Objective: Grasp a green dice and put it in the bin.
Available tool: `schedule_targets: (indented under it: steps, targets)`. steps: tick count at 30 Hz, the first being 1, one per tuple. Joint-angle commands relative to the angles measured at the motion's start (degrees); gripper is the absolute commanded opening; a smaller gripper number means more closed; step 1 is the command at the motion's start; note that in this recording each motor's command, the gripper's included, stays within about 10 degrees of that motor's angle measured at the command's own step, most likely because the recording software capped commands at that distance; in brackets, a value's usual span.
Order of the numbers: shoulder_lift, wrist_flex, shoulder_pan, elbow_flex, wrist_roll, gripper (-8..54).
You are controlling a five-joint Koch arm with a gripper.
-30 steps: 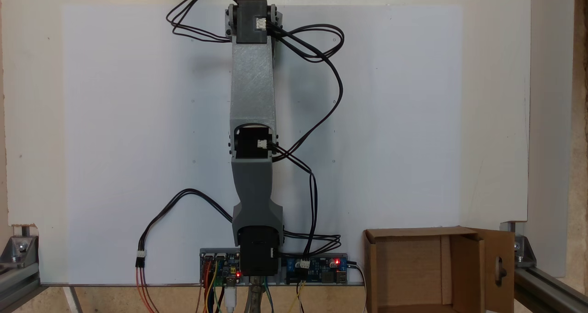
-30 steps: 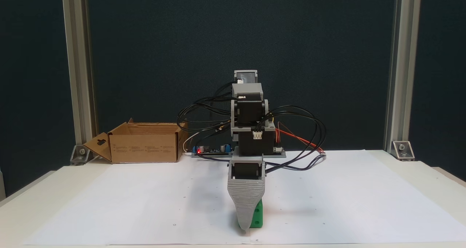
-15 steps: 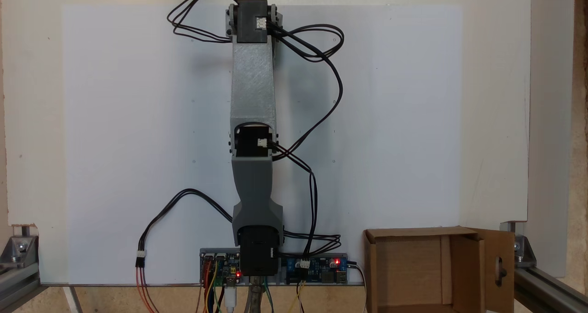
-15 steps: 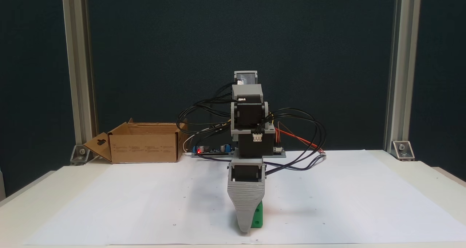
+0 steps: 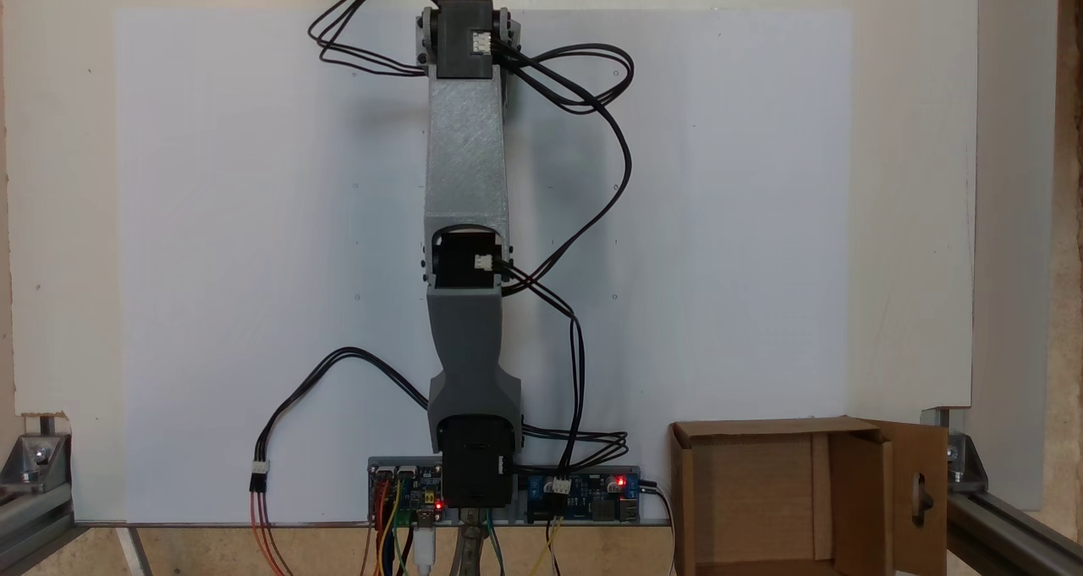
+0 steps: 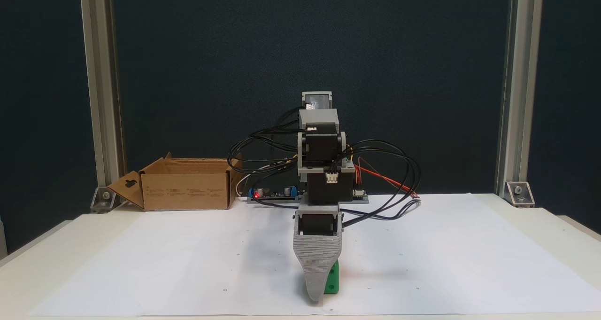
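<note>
Behind gripper, apparently pipped green dice

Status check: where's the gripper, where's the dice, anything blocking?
Gripper down at paper, state unreadable. Green dice right behind its tip, on the sheet. Bin open, back left. Nothing between.

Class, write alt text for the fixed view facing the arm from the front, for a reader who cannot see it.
A grey robot arm reaches toward the camera, its hand pointing down at the white paper directly in front of a green dice. An open cardboard bin sits at back left, against a dark backdrop.
</note>
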Motion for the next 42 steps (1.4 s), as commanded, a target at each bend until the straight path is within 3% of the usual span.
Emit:
schedule_targets:
  steps: [1, 17, 25, 37, 42]
  targets:
    - [0.7, -0.09, 0.62, -3.34, 1.93, 41.4]
    - [0.44, -0.35, 0.79, -3.34, 1.93, 39.3]
    - [0.35, 0.0, 0.7, -3.34, 1.93, 32.1]
    - [0.26, 1.49, 0.26, -3.34, 1.93, 31.2]
    - [0.26, 1.67, 0.35, -3.34, 1.93, 15.6]
